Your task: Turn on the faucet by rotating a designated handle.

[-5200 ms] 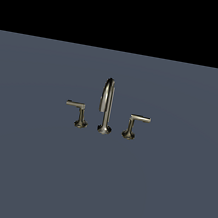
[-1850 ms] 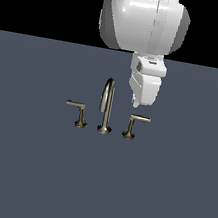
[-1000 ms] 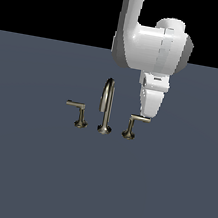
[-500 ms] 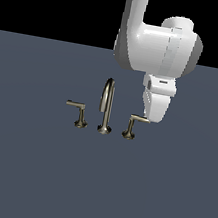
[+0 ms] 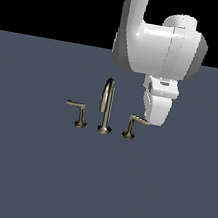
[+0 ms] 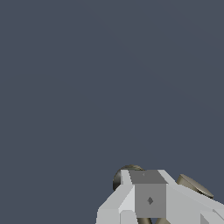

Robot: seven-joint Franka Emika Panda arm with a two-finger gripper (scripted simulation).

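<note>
On the exterior view's left, twin lever (image 5: 77, 106) with bar pointing left, untouched; at centre, the faucet's arched gooseneck spout (image 5: 107, 103); just to its right, the handle (image 5: 135, 123), bar running rightward and slightly toward the camera, its outer end visible in front of the gripper's edge. Gripper low over that bar's outer end, finger opening hidden in both views, so cannot tell how wide or whether anything is held. The turn has already begun: next, sweeping the bar further around its stem.

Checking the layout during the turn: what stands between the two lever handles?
In the exterior view, the arched spout stands between the handle on that view's right and its twin lever; bare grey surface fills the gaps.
</note>
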